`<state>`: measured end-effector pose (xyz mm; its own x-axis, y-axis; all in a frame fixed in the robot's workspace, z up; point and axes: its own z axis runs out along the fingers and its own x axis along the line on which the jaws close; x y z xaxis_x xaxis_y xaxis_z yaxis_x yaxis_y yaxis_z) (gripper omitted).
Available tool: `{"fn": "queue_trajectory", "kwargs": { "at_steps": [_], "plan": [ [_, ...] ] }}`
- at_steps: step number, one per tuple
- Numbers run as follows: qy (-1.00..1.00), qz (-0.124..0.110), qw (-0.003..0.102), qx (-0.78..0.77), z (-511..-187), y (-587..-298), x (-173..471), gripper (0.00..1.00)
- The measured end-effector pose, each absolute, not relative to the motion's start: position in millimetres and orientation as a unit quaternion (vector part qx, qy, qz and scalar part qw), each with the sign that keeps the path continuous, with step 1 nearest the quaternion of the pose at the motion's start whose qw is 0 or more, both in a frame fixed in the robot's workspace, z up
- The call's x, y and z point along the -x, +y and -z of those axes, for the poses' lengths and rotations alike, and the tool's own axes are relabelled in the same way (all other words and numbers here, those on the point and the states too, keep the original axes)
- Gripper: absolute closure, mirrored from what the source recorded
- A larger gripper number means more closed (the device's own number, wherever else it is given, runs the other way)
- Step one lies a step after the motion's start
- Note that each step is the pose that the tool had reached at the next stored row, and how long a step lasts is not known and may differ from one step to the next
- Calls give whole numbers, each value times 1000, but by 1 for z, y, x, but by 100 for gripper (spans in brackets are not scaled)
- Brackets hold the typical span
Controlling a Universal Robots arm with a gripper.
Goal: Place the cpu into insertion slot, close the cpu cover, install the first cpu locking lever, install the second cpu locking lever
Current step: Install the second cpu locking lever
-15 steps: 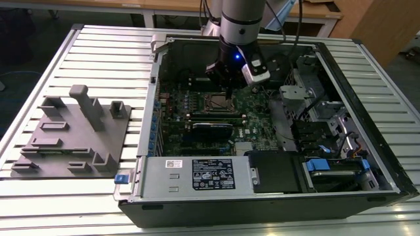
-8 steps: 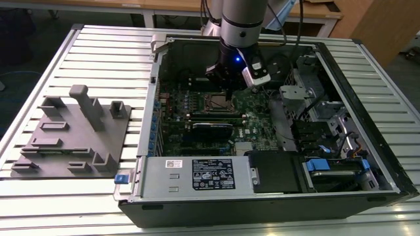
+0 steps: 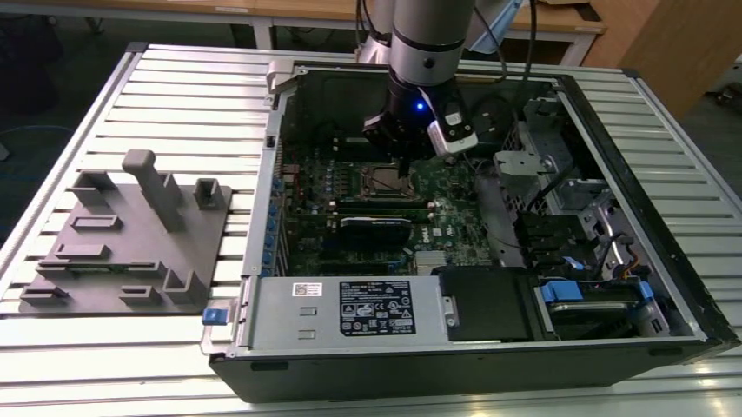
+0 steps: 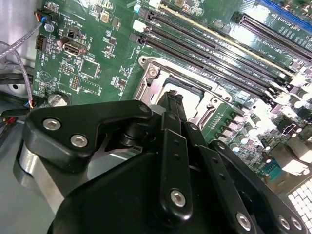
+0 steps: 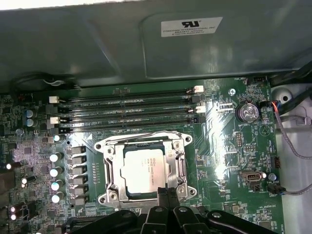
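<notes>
Narrow hand (image 5: 166, 194) at cover (image 5: 144, 168) edge, cpu (image 5: 145, 169) seated beneath in first wrist view, partly hidden in second.

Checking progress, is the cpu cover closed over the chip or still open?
Closed: in the first wrist view the cpu cover lies flat around the cpu, framing its silvery top.

Case walls (image 3: 568, 130) around open motherboard (image 3: 453, 187)
</notes>
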<state>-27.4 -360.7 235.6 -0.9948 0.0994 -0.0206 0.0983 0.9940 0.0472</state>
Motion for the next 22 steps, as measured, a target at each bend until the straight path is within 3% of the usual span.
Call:
{"fn": "queue_trajectory", "kwargs": {
  "at_steps": [7,12,22],
  "plan": [
    [998,-24,11,-49,-236,-361,27,90],
    [998,-41,11,-50,-236,-362,27,90],
    [998,-41,11,-50,-236,-365,27,90]
  ]
}}
